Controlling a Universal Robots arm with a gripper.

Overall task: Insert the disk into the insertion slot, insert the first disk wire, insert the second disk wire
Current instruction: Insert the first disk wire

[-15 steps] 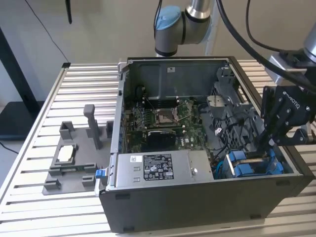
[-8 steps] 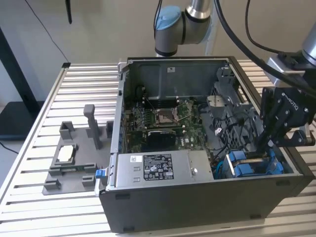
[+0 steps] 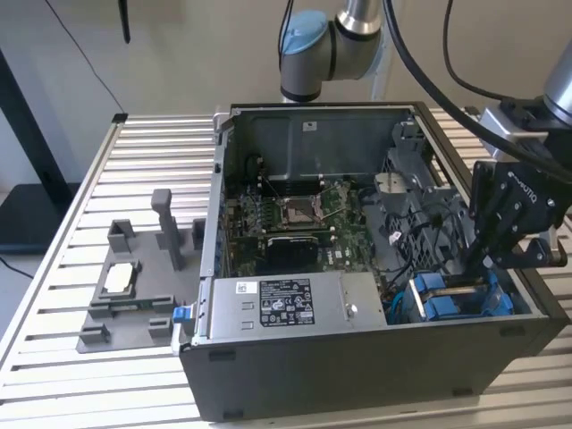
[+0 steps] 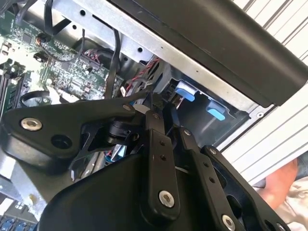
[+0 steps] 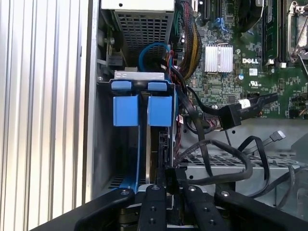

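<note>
Found the disk point(image 3: 451, 299) already seated in the slot point(image 5: 103, 144), in the near corner of the case point(image 3: 357, 366) on the exterior view's right, close along the case's side wall, blue tabs point(image 5: 142, 109) at the end nearest the grey power box point(image 3: 286, 308). Saw the gripper point(image 3: 474, 268) hanging just above that corner, over the disk's far end. Made out, in the first wrist view, the jaws drawn almost together, fingertips point(image 5: 160, 180) pinching a small black piece point(image 5: 169, 174); could not tell plug from anything else. Noted loose black wires point(image 5: 240, 108) strung between the slot and the green circuit board point(image 5: 226, 72). Placed the power box along the case's near edge, beside the slot. Saw the case standing mid-table point(image 3: 152, 143), with a grey tray point(image 3: 116, 313) toward the table's edge on the exterior view's left.
</note>
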